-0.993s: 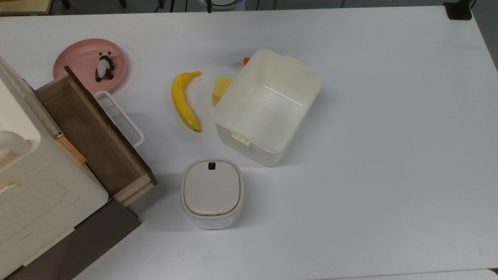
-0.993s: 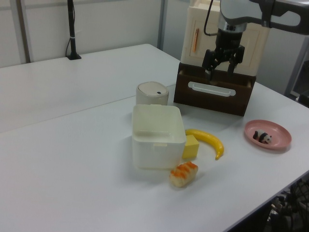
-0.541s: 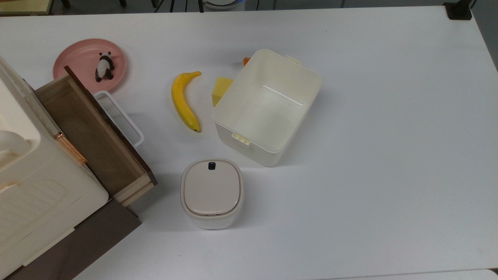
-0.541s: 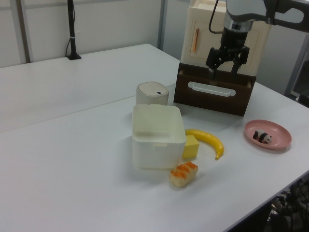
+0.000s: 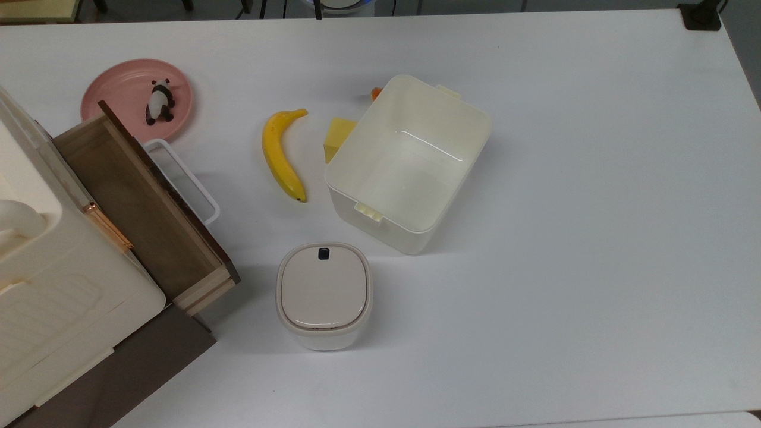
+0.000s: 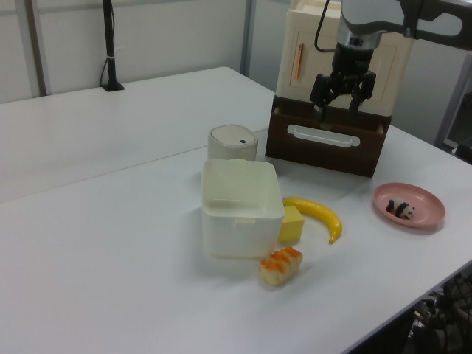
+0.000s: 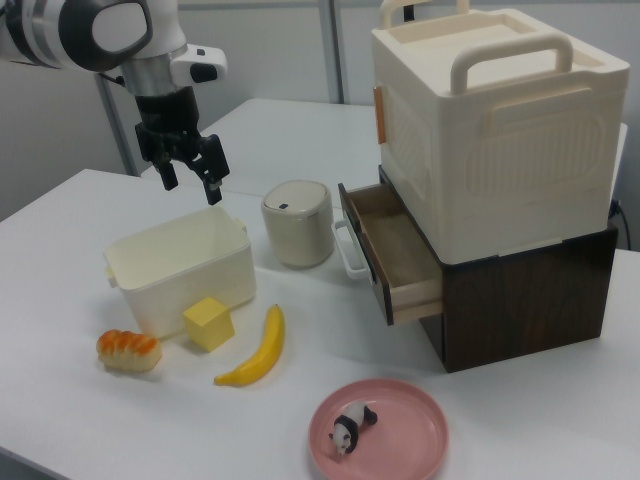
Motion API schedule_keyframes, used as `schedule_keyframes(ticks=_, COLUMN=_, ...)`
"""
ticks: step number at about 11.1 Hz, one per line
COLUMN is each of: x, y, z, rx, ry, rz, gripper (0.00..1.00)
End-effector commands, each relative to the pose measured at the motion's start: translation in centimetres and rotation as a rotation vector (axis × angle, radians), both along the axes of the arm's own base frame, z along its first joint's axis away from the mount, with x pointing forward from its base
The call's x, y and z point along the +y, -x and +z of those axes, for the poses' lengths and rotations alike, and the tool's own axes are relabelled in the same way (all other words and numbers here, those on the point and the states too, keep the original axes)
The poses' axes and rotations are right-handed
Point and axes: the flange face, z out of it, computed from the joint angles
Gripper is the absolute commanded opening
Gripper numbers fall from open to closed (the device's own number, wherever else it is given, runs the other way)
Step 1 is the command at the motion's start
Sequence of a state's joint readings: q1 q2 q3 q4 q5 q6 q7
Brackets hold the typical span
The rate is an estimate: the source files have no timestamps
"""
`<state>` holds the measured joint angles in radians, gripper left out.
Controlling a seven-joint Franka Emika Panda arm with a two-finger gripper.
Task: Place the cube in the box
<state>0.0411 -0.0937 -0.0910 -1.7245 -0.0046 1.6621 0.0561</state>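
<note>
Right view, left to right: the arm reaches in from ten o'clock, wrist vertical, and the gripper hangs with fingers pointing down, spread apart and holding nothing, above the box. The cube rests on the table against the box's near wall, at its five o'clock; the banana lies just beside, at the cube's four o'clock.

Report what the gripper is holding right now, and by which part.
Nothing is held. The gripper hangs open and empty in the air, and the cube sits on the table beside the box, untouched.
</note>
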Motion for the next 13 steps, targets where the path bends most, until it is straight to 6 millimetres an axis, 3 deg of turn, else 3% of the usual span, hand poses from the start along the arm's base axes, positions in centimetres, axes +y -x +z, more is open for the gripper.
schedule_keyframes(ticks=1, x=-0.3, y=1.0, z=0.2, rx=0.007, ry=-0.022, rz=0.009, gripper=1.0)
schedule_keyframes(ticks=3, x=-0.7, y=1.1, z=0.2, rx=0.007, ry=-0.02, rz=0.106, gripper=1.0)
schedule_keyframes(ticks=10, x=-2.9, y=1.6, z=-0.9, rx=0.037, ry=-0.014, rz=0.864, gripper=1.0)
schedule_keyframes(ticks=13, x=-3.1, y=1.4, z=-1.4, rx=0.038, ry=-0.005, rz=1.066, gripper=1.0)
